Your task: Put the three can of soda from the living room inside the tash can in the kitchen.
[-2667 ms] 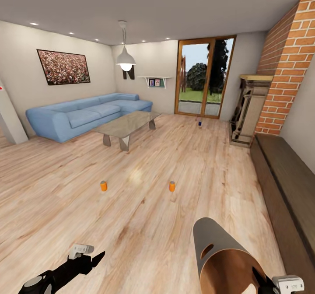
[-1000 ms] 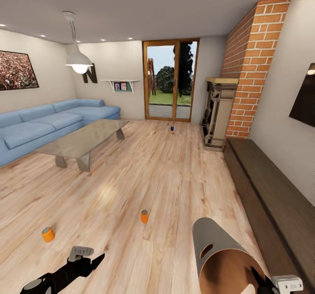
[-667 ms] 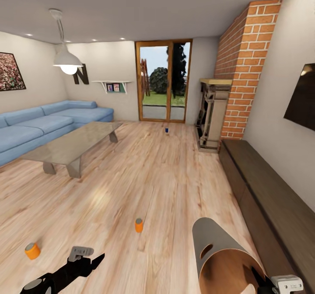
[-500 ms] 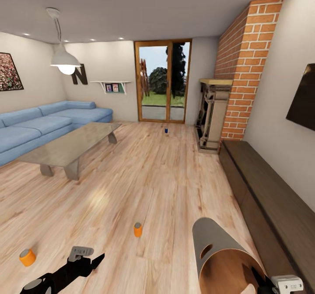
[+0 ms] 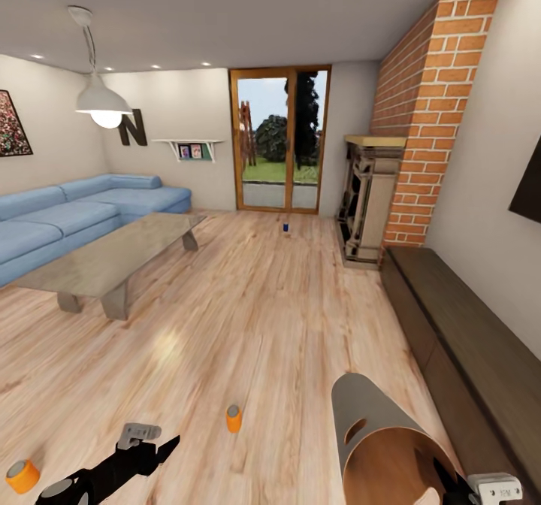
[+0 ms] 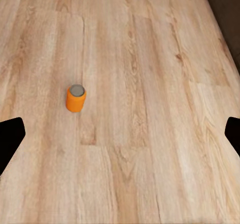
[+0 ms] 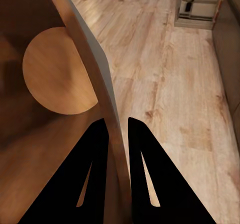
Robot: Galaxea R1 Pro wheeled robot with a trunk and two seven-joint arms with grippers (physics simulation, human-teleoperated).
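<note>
A living room with a wood-plank floor point(image 5: 285, 317): at far left a blue sofa point(image 5: 68, 223) and a low table point(image 5: 113, 261), with a large dark letter "N" point(image 5: 133, 128) on the wall behind. One orange soda can point(image 5: 22, 476) stands at the floor's near left corner beside the left gripper point(image 6: 120, 134), whose fingers are spread wide and empty, and a second orange can point(image 5: 234, 418) stands just right of it; neither label is readable. Further right, a small dark blue can point(image 5: 285, 227) stands far off near the glass doors point(image 5: 279, 140), and at near right the right gripper point(image 7: 119, 129) is clamped on the rim of the trash can point(image 5: 383, 437), held tipped on its side.
</note>
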